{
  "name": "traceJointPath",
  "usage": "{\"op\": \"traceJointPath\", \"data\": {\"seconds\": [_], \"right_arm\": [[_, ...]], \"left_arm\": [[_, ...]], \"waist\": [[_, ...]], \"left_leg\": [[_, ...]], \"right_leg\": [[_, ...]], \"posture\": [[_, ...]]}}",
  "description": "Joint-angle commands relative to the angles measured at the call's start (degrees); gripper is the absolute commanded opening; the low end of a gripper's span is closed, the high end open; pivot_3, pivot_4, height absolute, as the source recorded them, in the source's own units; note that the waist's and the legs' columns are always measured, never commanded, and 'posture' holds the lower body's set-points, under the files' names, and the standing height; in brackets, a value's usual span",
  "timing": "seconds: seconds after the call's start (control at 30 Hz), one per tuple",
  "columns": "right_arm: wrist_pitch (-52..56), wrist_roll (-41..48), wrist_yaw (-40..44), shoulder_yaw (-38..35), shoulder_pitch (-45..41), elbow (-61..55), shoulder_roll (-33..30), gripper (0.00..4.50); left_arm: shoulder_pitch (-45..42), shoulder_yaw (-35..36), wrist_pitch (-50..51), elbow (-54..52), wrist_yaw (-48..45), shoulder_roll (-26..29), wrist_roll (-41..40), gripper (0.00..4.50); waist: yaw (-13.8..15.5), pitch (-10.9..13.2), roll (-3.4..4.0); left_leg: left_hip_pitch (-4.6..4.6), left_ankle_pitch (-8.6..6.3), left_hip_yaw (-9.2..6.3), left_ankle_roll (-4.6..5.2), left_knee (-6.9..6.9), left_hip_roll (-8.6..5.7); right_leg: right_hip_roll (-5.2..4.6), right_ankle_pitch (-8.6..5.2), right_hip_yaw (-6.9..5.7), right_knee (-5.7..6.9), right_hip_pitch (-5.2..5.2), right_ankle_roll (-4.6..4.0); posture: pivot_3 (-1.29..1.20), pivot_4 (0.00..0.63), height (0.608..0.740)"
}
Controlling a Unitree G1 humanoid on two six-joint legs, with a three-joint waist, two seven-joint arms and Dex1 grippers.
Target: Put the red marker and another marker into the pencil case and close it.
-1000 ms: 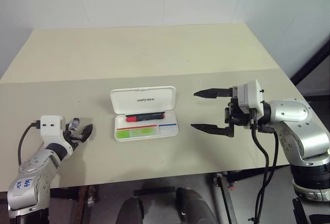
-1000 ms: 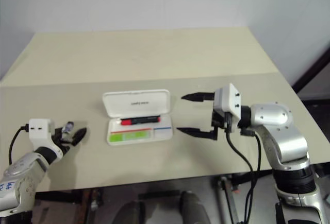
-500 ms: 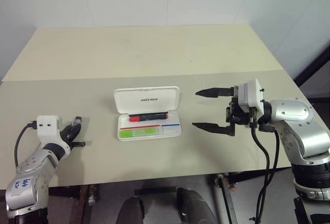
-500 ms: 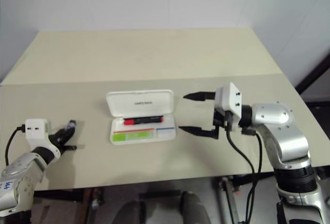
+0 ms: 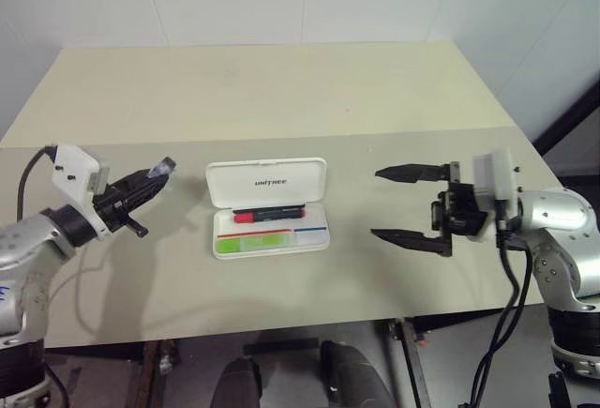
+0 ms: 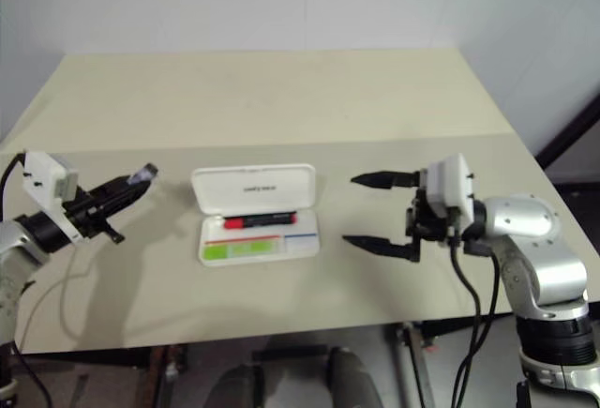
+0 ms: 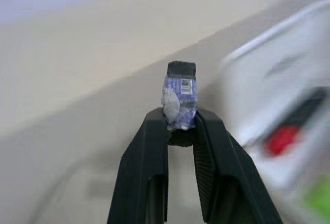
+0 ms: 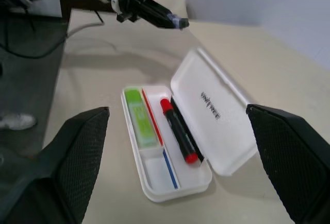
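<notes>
Pencil case [image 5: 268,207]: I see it lying open mid-desk [image 5: 281,89], red marker [image 5: 268,213] and green block [image 5: 263,239] inside.
Left tool [image 7: 180,126]: pinching a small blue-labelled object [image 7: 180,98].
Right tool [image 5: 407,205]: spread wide, beside the case.

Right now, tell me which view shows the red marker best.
The right wrist view: the red marker lies in full in the open case, beside the green block. Both eye views show it as a small strip; the left wrist view shows a red blur.
</notes>
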Motion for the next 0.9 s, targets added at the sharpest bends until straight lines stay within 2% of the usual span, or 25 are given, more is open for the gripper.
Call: {"op": "traceJointPath", "data": {"seconds": [0.03,0.23,0.43,0.47,0.7,0.9], "right_arm": [[-0.9,4.2,4.5,-5.0,1.7,2.5,-2.4,4.5],[-4.5,5.9,14.8,-8.3,4.4,11.1,-5.7,4.5],[-5.7,7.0,18.5,-9.1,4.6,17.2,-7.2,4.5],[-6.0,7.1,18.8,-9.2,5.0,18.1,-7.4,4.5],[-7.6,6.2,16.6,-8.3,6.2,17.9,-7.1,4.5],[-7.6,5.7,13.2,-8.1,8.0,14.1,-6.0,4.5]], "left_arm": [[-4.7,-2.5,-1.0,-1.8,-7.8,2.4,-4.7,0.32],[-12.1,-11.0,-2.8,0.5,-17.5,2.8,-5.1,0.32],[-18.1,-19.0,-6.0,4.1,-23.9,-1.1,-3.9,0.32],[-19.0,-20.5,-6.3,4.6,-24.7,-2.1,-3.7,0.32],[-22.3,-28.8,-8.3,8.0,-26.1,-8.1,0.7,0.32],[-23.8,-34.7,-9.0,11.4,-22.5,-11.6,8.3,0.32]], "waist": [[0.1,0.0,-0.05],[0.6,0.1,-0.06],[0.2,0.1,-0.04],[0.2,0.1,-0.04],[0.0,0.1,-0.03],[0.0,0.1,-0.03]], "left_leg": [[0.01,-0.01,0.0,0.01,0.0,0.0],[0.01,-0.01,0.02,0.02,0.05,-0.02],[0.08,0.0,0.01,0.03,0.09,-0.02],[0.09,0.0,0.02,0.04,0.1,-0.02],[0.07,0.01,0.09,0.05,0.2,-0.11],[0.11,0.01,0.12,0.05,0.24,-0.13]], "right_leg": [[0.0,0.0,0.0,-0.01,0.01,0.01],[0.03,0.02,0.04,-0.02,0.04,0.2],[0.18,0.2,0.26,0.09,0.03,0.64],[0.2,0.39,0.3,0.11,0.03,1.01],[0.27,0.39,0.7,0.12,0.02,1.13],[0.33,0.48,0.89,0.12,0.02,1.3]], "posture": [[0.0,0.15,0.74],[0.0,0.15,0.74],[0.0,0.15,0.74],[0.0,0.15,0.74],[0.0,0.15,0.74],[0.0,0.15,0.74]]}}
